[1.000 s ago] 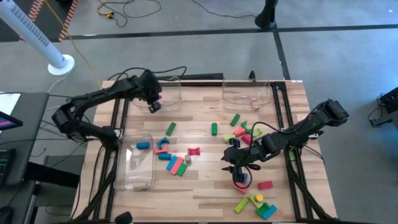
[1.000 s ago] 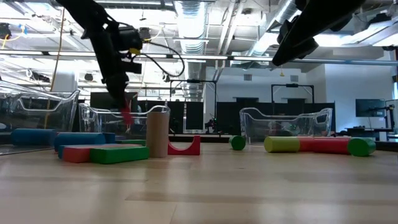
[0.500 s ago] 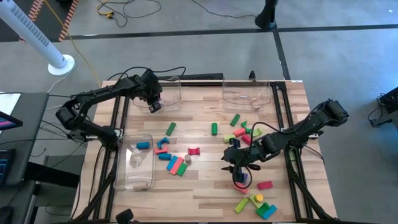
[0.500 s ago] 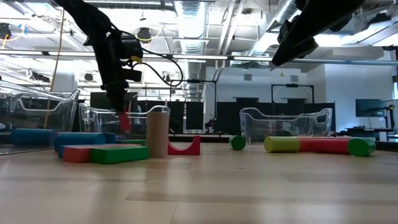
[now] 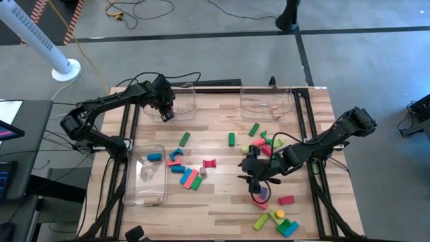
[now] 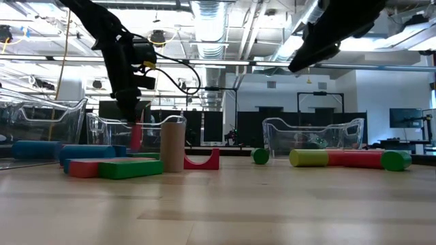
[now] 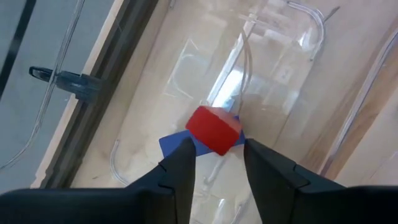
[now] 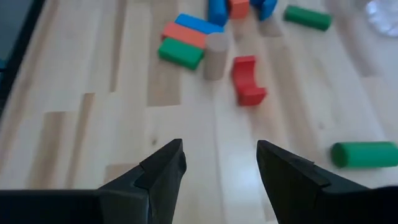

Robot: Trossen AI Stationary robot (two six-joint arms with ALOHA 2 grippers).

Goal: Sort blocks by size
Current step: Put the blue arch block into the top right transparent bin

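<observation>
My left gripper (image 7: 214, 152) hangs open over the far-left clear bin (image 5: 183, 98), fingers slanting down. Just beyond its fingertips a red block (image 7: 213, 129) sits inside the bin on a blue block (image 7: 174, 142); in the low view the red block (image 6: 136, 137) stands below the fingers. My right gripper (image 8: 217, 152) is open above the table's middle right (image 5: 250, 180), with bare wood between its fingers. Loose blocks lie mid-table: a red arch (image 8: 247, 79), a wooden cylinder (image 8: 215, 47) and a green cylinder (image 8: 364, 154).
A second clear bin (image 5: 267, 101) stands at the far right. A third bin (image 5: 149, 178) at the near left holds a blue block (image 5: 155, 156). More blocks (image 5: 269, 144) lie around the right arm and near the front edge (image 5: 279, 220). Bare wood shows between the two groups.
My left gripper has sunk a little over the far-left bin and opened, letting go of the red block, which has dropped from between the fingers into the bin. My right gripper has turned a little at the wrist and stayed open.
</observation>
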